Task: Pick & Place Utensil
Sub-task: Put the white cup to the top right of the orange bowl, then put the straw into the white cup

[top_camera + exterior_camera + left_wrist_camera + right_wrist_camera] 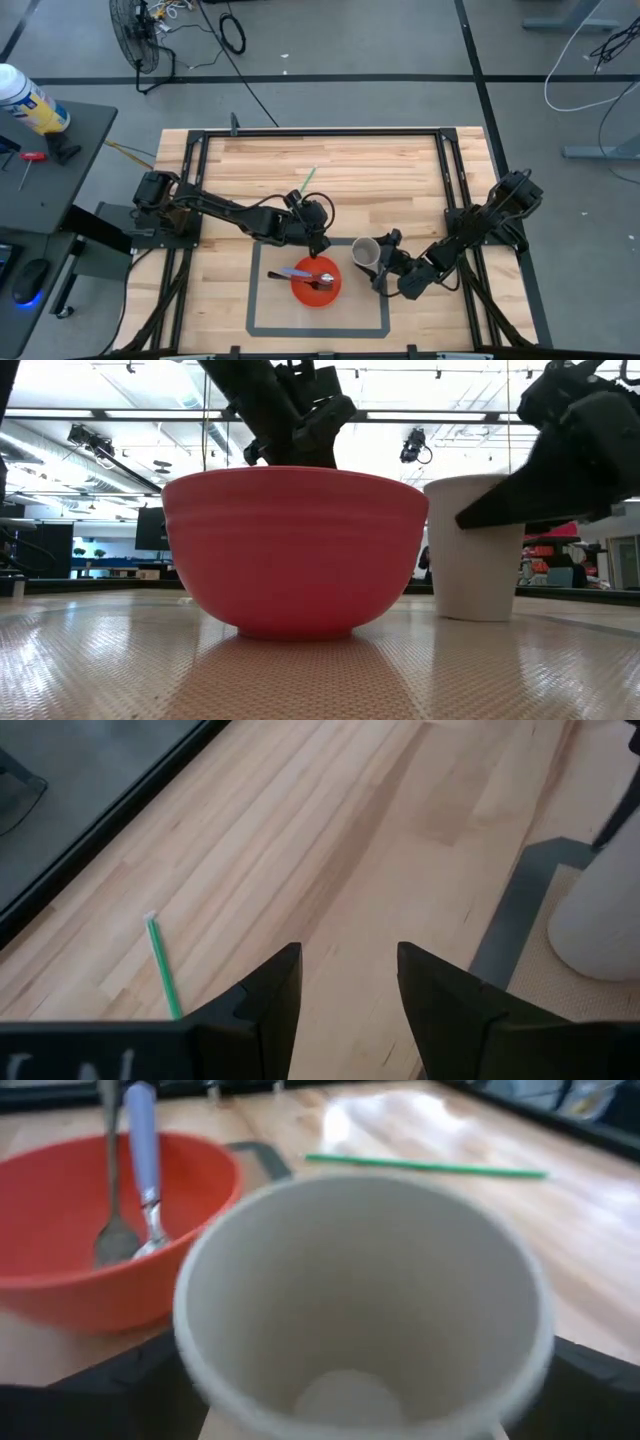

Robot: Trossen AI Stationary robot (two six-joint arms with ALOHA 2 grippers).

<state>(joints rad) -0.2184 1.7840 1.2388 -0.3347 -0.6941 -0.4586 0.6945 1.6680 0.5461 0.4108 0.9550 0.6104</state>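
Robotics lab, probably — concrete floor [350, 40], loose cables [232, 35], floor fan [135, 40], ceiling track lights [100, 455].

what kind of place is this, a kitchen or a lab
Most likely a robotics lab or workshop, not a kitchen: a wooden bench in a black frame, loose cables and a fan on a grey floor.

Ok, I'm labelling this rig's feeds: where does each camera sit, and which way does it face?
High view: overhead, straight down; both arms, left end effector by the red bowl, right end effector at the white cup.
Low view: table height, level across; bowl, cup, both arms from above.
Left wrist view: forward past its open fingers; green straw.
Right wrist view: forward into the cup; bowl holding two utensils.
Shared: both wrist views show the straw.
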